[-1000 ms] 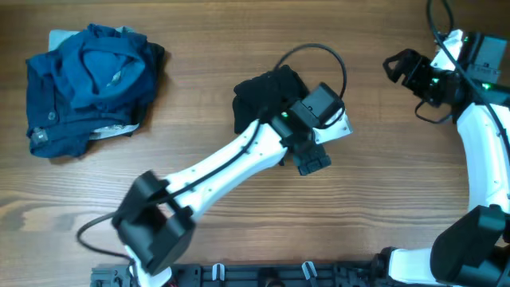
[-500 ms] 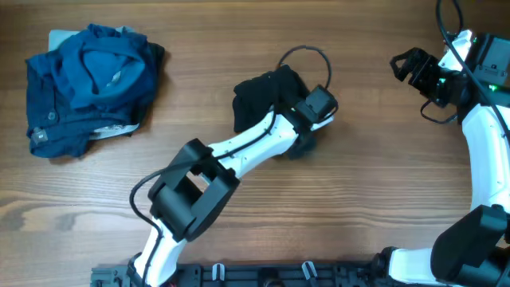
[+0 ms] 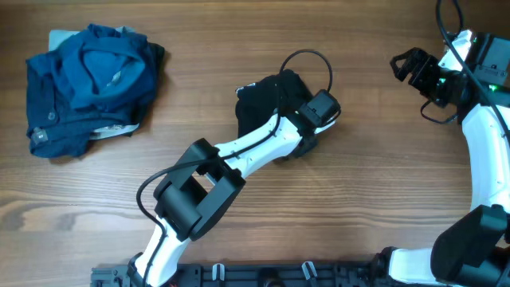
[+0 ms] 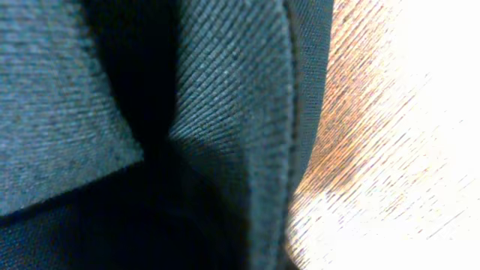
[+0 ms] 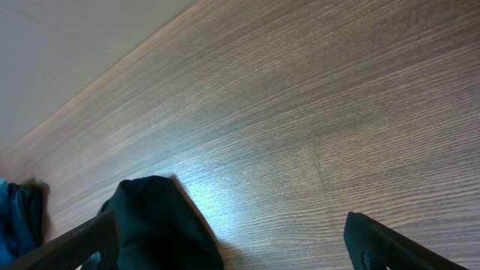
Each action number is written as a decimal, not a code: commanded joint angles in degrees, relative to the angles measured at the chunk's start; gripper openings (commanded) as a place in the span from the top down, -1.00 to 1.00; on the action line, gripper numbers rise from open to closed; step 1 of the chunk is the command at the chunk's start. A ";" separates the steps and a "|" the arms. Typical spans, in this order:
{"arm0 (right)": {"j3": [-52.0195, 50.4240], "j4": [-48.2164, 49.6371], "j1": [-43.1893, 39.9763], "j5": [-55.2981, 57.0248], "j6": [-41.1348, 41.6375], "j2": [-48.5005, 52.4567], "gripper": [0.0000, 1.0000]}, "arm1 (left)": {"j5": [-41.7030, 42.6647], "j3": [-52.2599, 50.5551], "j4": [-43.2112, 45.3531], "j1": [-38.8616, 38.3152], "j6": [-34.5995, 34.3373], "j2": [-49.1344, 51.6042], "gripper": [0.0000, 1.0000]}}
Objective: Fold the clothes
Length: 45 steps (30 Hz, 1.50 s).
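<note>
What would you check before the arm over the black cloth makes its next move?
1. Left claw at the black cloth: ok, its camera shows fabric close up.
2. Left claw's hold on the cloth: cannot tell, grip hidden.
3. Right claw open and empty: ok.
4. Right claw away from the cloth: ok, off toward the far right of the table.
5. Blue pile apart from the black cloth: ok.
6. Black cloth flat for folding: not ok, bunched.
</note>
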 commanded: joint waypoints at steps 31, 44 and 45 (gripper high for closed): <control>1.33 0.66 -0.20 -1.16 0.48 0.02 -0.92 | -33.18 -0.15 40.48 26.23 66.29 -17.86 0.92; 1.33 0.48 -0.20 -1.38 3.34 0.02 -0.92 | -14.21 -0.15 51.63 50.66 81.61 -17.86 0.92; 1.33 0.57 -0.20 -1.38 3.43 0.02 -0.92 | -14.25 -0.15 50.77 52.19 81.59 -17.86 0.92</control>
